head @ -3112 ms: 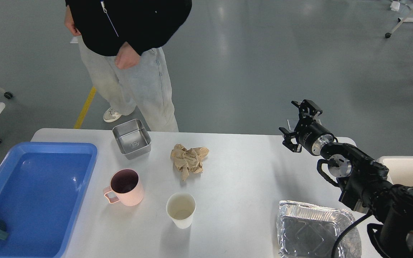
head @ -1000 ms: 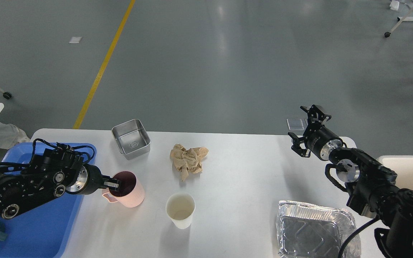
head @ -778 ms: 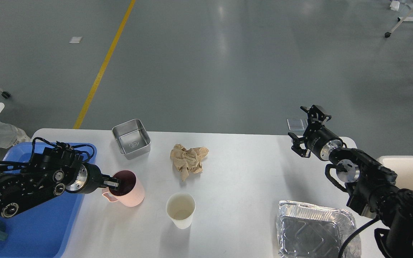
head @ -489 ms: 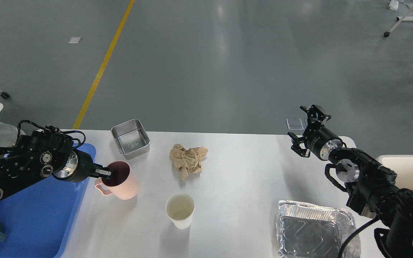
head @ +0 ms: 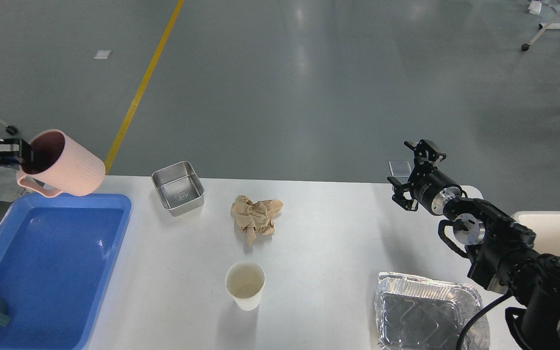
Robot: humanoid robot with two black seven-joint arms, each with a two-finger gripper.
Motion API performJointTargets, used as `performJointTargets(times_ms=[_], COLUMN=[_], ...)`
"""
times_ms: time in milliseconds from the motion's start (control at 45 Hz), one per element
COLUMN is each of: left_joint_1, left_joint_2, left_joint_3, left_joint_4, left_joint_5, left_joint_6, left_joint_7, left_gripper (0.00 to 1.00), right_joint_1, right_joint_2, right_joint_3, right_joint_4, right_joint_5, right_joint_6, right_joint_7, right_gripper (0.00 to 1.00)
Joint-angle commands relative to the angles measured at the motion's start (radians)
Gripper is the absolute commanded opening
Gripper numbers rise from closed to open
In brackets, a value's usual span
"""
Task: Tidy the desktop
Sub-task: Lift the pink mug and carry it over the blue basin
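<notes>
- I'm lifting the pink mug (head: 61,164) off the worktop (head: 319,243), left gripper (head: 15,151) clamped on its rim, up above the blue tray (head: 114,233).
- Right gripper (head: 418,170) is hanging spread apart, idle.

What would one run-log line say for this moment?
left gripper: holds pink mug tilted above blue tray | right gripper: open, idle

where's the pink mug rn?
Head view, far left: the pink ribbed plastic mug is in the air, tilted, held at its rim by the left gripper, above the blue plastic tray's far edge.
</notes>
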Motion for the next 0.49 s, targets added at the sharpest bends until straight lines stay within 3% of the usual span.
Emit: performJointTargets(times_ms=[0,222,467], left_joint_1=[0.000,-0.003,0.014], left_joint_2=[0.113,0.236,0.242], left_joint_3=[-0.084,-0.148,-0.125], left_joint_4=[-0.015,-0.019,-0.009], left_joint_5=[-0.045,-0.099,-0.097], left_joint_6=[-0.041,-0.072,-0.058], left_joint_7=[0.000,0.001,0.007], left_gripper=[0.00,0.00,0.00], right_joint_1=[0.003,0.006,0.006], right_joint_2=[0.000,0.008,0.016], right_joint_3=[0.000,0.000,0.000], right_joint_4=[0.000,0.001,0.001], right_joint_5=[0.001,0.000,0.000], right_joint_6=[0.000,-0.002,-0.003], right_joint_7=[-0.001,-0.001,-0.001], right_gripper=[1.00,1.00,1.00])
